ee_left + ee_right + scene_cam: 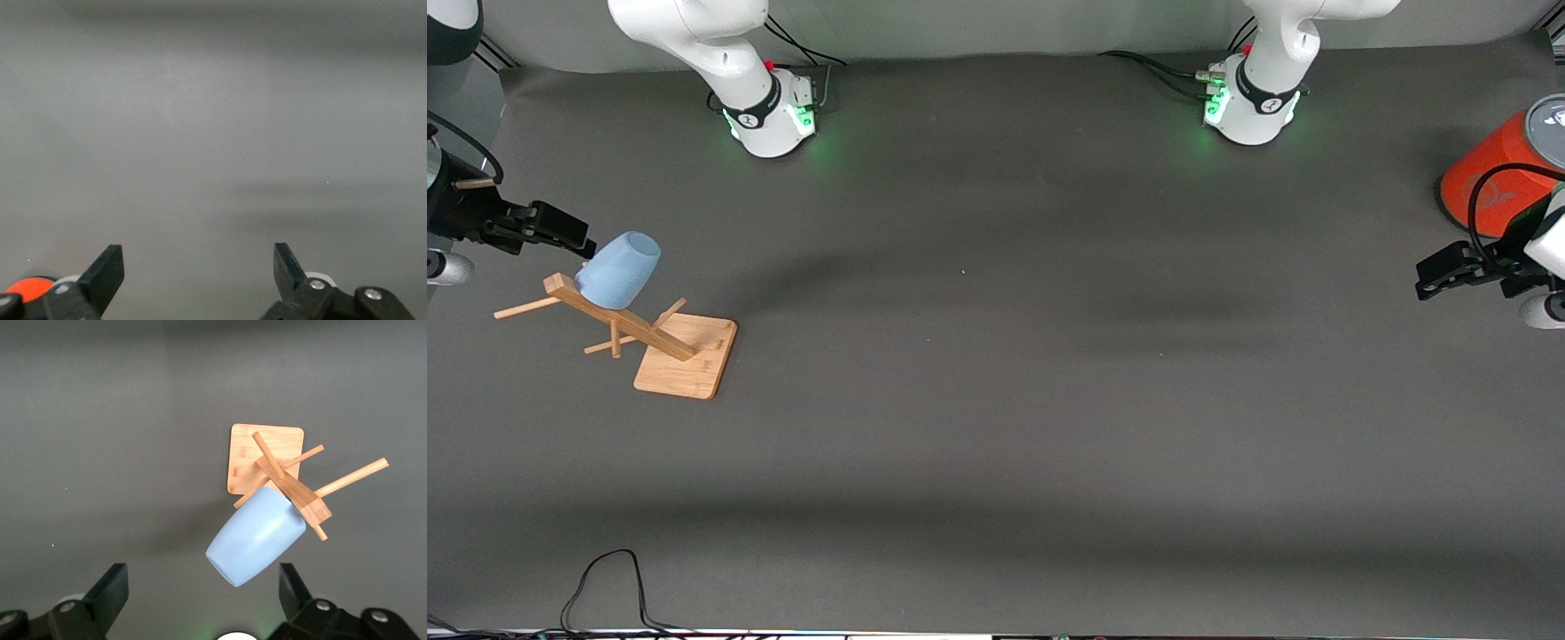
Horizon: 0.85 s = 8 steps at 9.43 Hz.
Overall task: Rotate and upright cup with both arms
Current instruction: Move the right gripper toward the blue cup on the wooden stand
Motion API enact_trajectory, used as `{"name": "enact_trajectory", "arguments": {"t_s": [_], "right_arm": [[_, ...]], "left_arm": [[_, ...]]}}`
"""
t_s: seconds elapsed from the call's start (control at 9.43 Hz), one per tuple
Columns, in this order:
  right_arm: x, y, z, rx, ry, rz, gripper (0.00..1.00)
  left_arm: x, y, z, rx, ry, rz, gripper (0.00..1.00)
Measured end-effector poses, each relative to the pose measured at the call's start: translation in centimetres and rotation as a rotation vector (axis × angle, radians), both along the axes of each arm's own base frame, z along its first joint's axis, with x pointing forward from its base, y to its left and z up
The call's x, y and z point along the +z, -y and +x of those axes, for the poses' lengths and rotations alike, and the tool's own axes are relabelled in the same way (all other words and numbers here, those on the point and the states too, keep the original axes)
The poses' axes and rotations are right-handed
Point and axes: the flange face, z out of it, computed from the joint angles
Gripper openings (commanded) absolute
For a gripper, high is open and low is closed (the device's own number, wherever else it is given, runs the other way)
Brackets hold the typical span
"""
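Two arms are in view, neither in contact with the cup [619,270]. The cup hangs inverted and tilted on a peg of the wooden rack [660,342], closed base uppermost, at the right arm's end of the tabletop [996,427]. The right gripper [560,229] sits high in the air, well above the cup, jaws spread wide and empty — the right wrist view shows the cup [257,537] between and ahead of them. The left gripper [1449,271] waits well apart from the rack, at the left arm's end next to the orange-red can [1498,173], jaws likewise wide and empty.

Risks, as judged from this position:
- The rack looks light; pulling the cup off at an angle to the peg could drag or topple it.
- The cup is tapered and smooth — a grip near the narrow base could slip.
- A handover in mid-air invites a drop if one arm releases before the other has closed.
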Motion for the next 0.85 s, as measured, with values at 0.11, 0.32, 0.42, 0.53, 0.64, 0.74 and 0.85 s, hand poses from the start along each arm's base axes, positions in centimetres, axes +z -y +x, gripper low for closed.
{"name": "enact_trajectory", "arguments": {"t_s": [0.11,0.32,0.42,0.53,0.64,0.74,0.85], "right_arm": [[0.0,-0.1,0.1,0.002,0.005,0.0,1.0],[0.1,-0.2,0.1,0.003,0.011,0.0,1.0],[0.1,-0.2,0.1,0.003,0.011,0.0,1.0],[0.0,-0.2,0.1,0.003,0.009,0.0,1.0],[-0.4,-0.1,0.1,0.003,0.001,0.0,1.0],[-1.0,0.0,0.0,0.0,-0.014,0.0,1.0],[-1.8,0.6,-0.3,-0.01,-0.03,0.001,1.0]], "left_arm": [[0.1,0.0,0.0,0.0,-0.001,0.0,1.0],[0.0,0.1,-0.1,0.0,-0.009,-0.001,1.0],[-0.2,0.2,0.0,0.0,-0.015,-0.006,1.0],[-0.5,0.3,0.1,0.0,-0.022,-0.011,1.0],[-0.7,0.3,0.2,0.0,-0.025,-0.012,1.0],[-0.8,0.3,0.2,0.0,-0.027,-0.012,1.0],[-1.0,0.3,0.3,0.0,-0.03,-0.011,1.0]]}}
